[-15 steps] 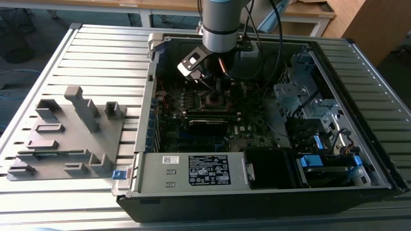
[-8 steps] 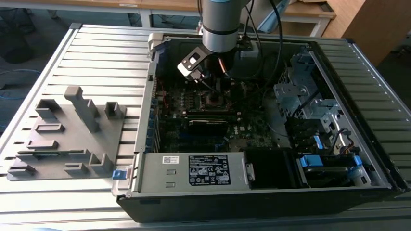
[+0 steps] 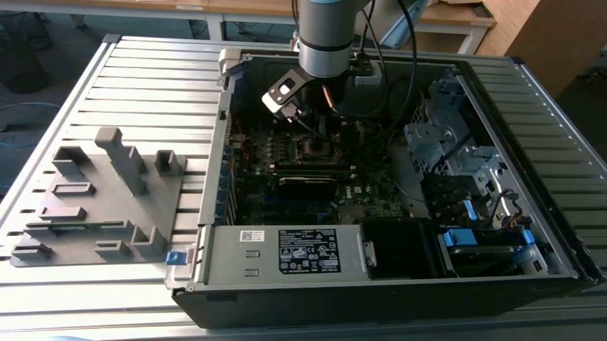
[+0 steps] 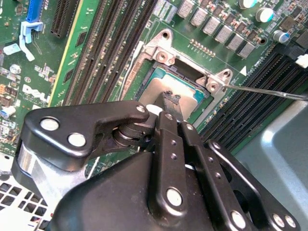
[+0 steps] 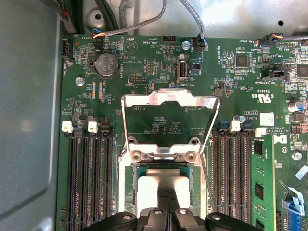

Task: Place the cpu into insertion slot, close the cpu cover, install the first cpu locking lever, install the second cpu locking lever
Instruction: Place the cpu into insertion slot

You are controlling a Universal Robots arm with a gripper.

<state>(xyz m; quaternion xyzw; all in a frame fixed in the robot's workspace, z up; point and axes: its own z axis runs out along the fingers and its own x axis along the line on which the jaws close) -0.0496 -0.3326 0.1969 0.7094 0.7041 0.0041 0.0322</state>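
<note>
Tool (image 4: pixel 169 99) pressed together, its tip touching the cpu (image 5: pixel 156 185) seated in the insertion slot (image 5: pixel 129 188), cpu cover (image 5: pixel 168 98) raised

**Arm (image 3: pixel 325 35) reaching down into an open computer case (image 3: pixel 379 302) lying on a slatted metal worktop (image 3: pixel 142 85).**

The gripper (image 3: pixel 313 130) hangs low inside the case over the dark motherboard (image 3: pixel 275 160), its tip close to the brownish square of the insertion slot (image 3: pixel 319 148); whether they touch cannot be told. Black cables (image 3: pixel 403 64) trail from the arm into the case. A silver power supply (image 3: pixel 232 254) with a white-and-black label fills the near side. A metal drive cage (image 3: pixel 431 138) and blue plastic tabs (image 3: pixel 458 238) sit toward the exterior view's right. On the exterior view's left, close beside the case, a grey fixture plate (image 3: pixel 104 213) with upright blocks rests on the worktop. Wooden desks (image 3: pixel 455 18) stand behind.
</note>
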